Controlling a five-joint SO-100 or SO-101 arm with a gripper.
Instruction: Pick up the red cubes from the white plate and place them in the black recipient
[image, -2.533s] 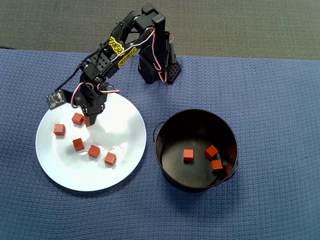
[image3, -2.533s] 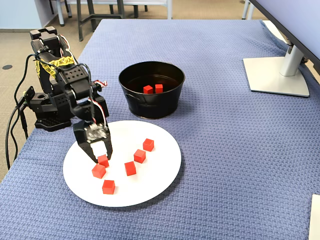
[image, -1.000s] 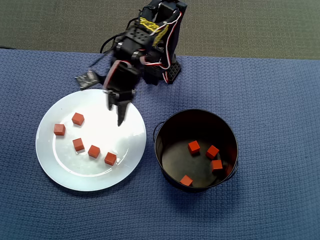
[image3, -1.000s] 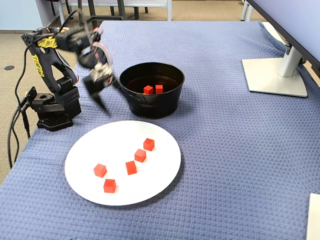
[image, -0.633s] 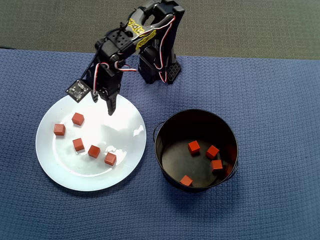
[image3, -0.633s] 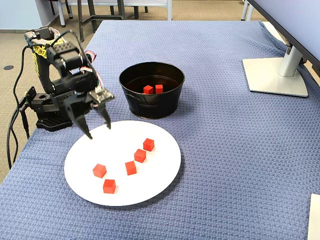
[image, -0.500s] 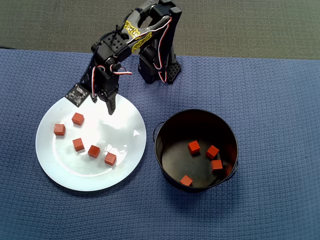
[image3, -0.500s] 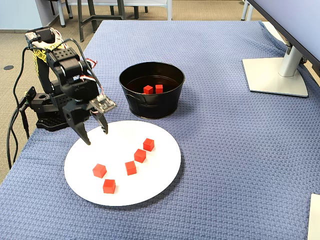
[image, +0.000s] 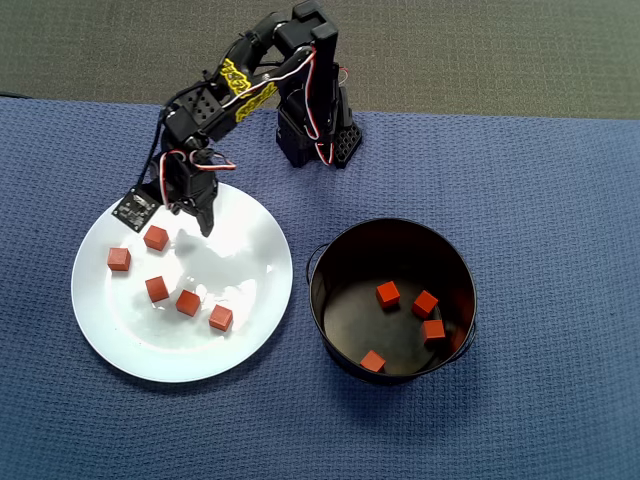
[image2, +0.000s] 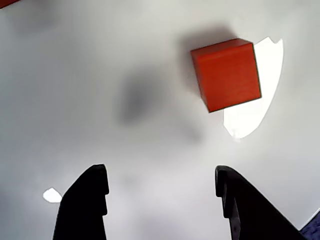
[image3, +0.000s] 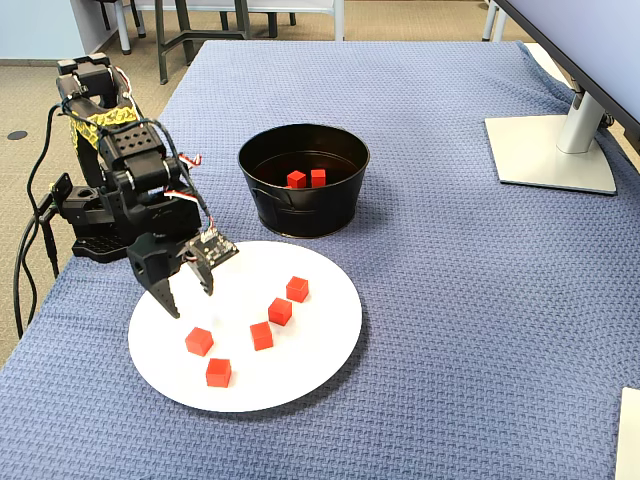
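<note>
Several red cubes lie on the white plate (image: 250, 250); the one nearest the gripper (image: 202, 222) is a cube (image: 155, 238) just to its left in the overhead view. My gripper (image3: 190, 297) hangs open and empty low over the plate's (image3: 310, 350) back left part in the fixed view, above that cube (image3: 199, 341). In the wrist view the cube (image2: 226, 74) sits ahead and to the right of the gripper (image2: 162, 175), on the bare plate (image2: 125, 60). The black recipient (image: 325, 262) holds several red cubes, among them one (image: 388, 294).
The arm's base (image: 318, 135) stands behind the plate and the recipient (image3: 303, 215). A monitor stand (image3: 555, 150) sits at the far right of the blue cloth (image3: 480, 330) in the fixed view. A cable (image3: 25, 270) runs off the left edge.
The cube gripped 2.5 s ago now lies in the recipient. The arm has swung back over the plate, and in the last half second the open gripper moved left and lower.
</note>
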